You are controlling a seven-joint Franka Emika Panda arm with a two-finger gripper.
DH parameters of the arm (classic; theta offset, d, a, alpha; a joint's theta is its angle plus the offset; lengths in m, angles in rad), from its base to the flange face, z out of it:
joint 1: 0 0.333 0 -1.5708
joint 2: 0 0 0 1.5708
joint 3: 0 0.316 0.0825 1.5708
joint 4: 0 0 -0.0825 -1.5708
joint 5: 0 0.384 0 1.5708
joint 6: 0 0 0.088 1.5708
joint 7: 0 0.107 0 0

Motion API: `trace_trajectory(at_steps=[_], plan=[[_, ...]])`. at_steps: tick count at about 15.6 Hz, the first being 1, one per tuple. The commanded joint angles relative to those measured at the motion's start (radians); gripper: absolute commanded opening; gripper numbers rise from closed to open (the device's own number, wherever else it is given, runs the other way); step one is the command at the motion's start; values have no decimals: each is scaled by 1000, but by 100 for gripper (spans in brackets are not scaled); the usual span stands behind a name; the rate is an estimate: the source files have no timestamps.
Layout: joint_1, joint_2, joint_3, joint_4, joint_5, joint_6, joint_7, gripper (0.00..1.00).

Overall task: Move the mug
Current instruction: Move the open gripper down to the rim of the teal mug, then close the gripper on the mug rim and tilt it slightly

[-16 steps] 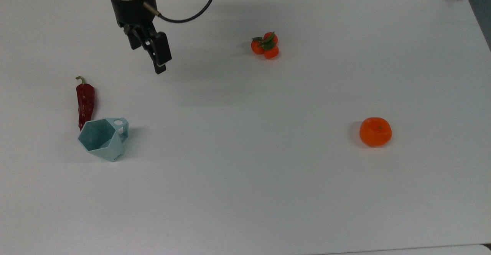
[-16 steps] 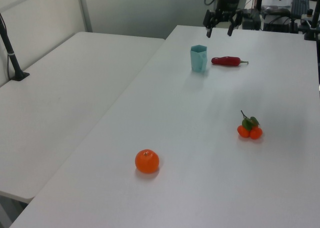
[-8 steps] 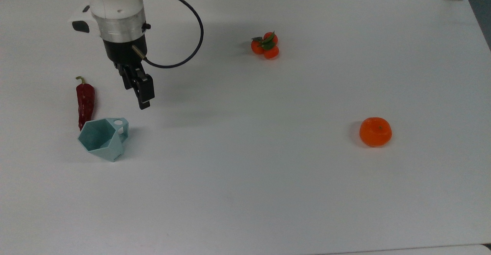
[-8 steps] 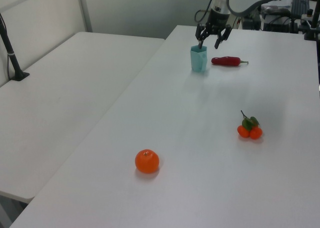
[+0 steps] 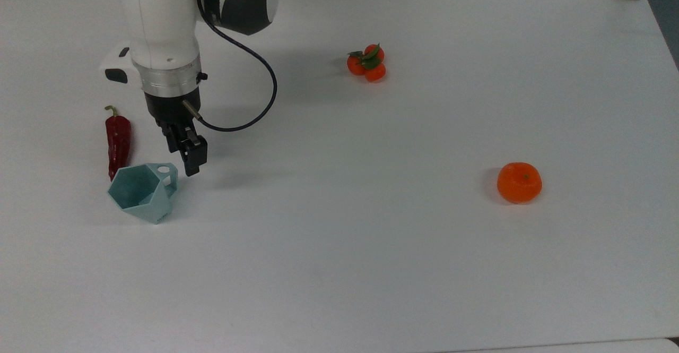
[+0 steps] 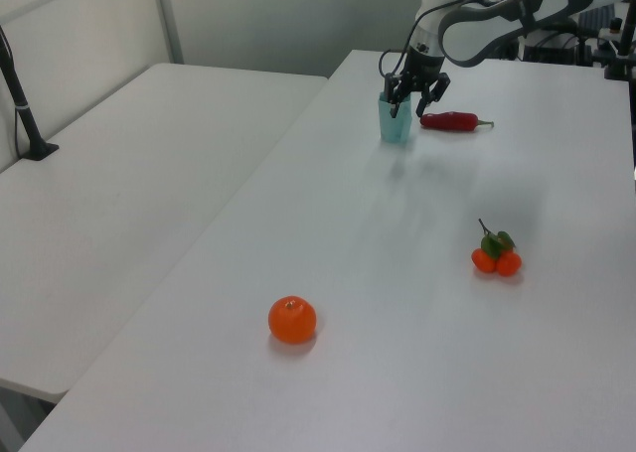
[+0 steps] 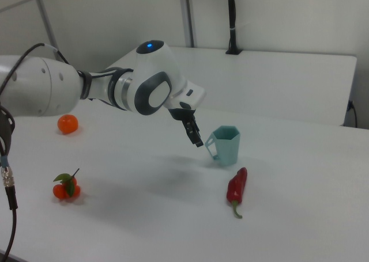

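Note:
The pale teal faceted mug [image 5: 141,191] stands upright on the white table [image 5: 339,268], its small handle [image 5: 167,175] with a round hole facing the top view's right. My gripper [image 5: 190,164] hangs open just beside that handle, a little above the table. In the left view the gripper [image 6: 408,102] has its two fingers spread over the mug [image 6: 396,124]. In the right view the gripper [image 7: 196,138] points down close to the left of the mug [image 7: 226,145], apart from it.
A red chili pepper [image 5: 118,140] lies right behind the mug, nearly touching it. A cluster of small tangerines with leaves [image 5: 367,62] sits farther back, and a single orange [image 5: 519,182] lies far to the top view's right.
My arm has swung forward and down from the table's back edge. The gripper has come from well behind the mug to right beside its handle. The objects have not moved.

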State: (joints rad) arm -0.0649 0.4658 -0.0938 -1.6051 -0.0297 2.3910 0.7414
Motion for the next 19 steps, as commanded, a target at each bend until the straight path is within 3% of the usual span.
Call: trace_trajectory(at_steps=[1, 19], plan=[[0, 19, -29, 19, -32, 14, 23, 63], [-3, 82, -30, 30, -147, 99, 24, 63]])
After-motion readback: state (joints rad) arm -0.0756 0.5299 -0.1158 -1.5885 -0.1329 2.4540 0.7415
